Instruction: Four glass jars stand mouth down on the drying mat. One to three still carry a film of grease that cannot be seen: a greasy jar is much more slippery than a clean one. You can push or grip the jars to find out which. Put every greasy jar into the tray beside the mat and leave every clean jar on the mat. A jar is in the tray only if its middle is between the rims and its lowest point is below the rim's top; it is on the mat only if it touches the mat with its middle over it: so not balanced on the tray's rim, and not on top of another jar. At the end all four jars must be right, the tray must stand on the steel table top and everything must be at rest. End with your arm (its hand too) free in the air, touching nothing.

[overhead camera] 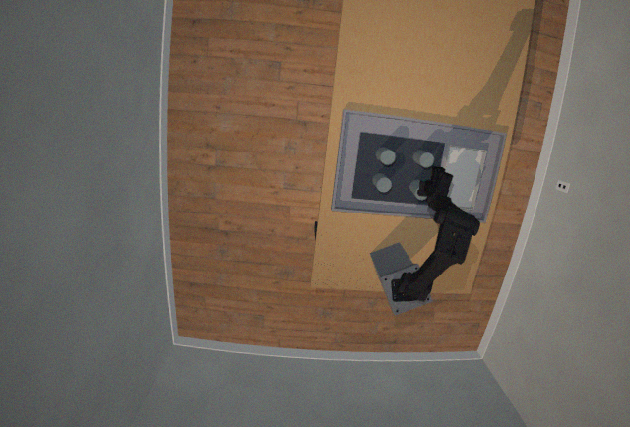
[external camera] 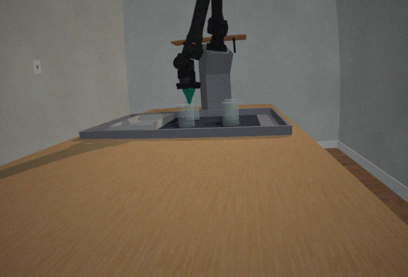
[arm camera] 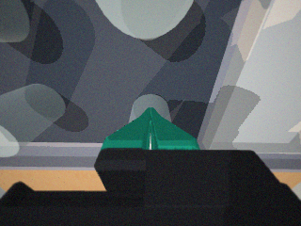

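My gripper (external camera: 189, 103) (arm camera: 150, 112) (overhead camera: 419, 192) is shut and empty, its green fingertips pointing down at the near right jar (arm camera: 150, 101). They hide part of this jar in the wrist view; whether they touch it I cannot tell. The far right jar (overhead camera: 426, 159) (external camera: 186, 115) (arm camera: 148, 16), far left jar (overhead camera: 387, 156) (external camera: 230, 113) (arm camera: 10, 21) and near left jar (overhead camera: 383, 184) (arm camera: 33, 110) stand on the dark mat (overhead camera: 366, 157) (arm camera: 118, 71). The pale tray (overhead camera: 466, 173) (arm camera: 277, 71) lies beside the mat, with no jar seen in it.
A grey raised edge (overhead camera: 337, 168) (external camera: 197, 133) surrounds the steel top with mat and tray. The wooden table (overhead camera: 432, 40) (external camera: 197, 201) extends beyond it. The black arm (overhead camera: 453, 244) reaches in from its base, past the near edge, close to the tray.
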{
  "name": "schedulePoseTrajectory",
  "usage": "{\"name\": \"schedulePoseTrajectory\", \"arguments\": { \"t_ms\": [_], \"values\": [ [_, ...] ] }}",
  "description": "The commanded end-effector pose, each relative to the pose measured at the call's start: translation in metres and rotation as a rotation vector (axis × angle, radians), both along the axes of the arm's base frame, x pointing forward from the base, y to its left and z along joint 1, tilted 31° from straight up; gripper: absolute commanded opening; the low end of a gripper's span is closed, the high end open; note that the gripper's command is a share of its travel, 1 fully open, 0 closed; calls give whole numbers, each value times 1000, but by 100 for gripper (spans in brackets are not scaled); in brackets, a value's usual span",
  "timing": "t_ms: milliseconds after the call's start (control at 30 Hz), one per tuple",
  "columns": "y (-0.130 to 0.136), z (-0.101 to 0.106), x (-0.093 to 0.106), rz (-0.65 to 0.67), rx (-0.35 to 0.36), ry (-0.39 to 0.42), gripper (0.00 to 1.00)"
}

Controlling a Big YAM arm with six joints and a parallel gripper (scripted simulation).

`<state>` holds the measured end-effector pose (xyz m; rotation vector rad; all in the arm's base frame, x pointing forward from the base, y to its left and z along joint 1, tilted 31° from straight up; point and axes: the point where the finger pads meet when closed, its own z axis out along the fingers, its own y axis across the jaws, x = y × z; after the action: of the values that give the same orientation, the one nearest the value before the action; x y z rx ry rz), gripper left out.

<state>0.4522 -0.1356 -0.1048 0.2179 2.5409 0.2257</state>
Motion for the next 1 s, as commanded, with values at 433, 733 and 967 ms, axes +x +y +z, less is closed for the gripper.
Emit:
{"name": "schedulePoseTrajectory", "arguments": {
  "t_ms": [433,733,967],
  "values": [
    [12,-28,-41,1,32,82,0],
    [9,-21,-27,1,32,82,0],
    [5,-12,-12,1,32,82,0]
  ]
}}
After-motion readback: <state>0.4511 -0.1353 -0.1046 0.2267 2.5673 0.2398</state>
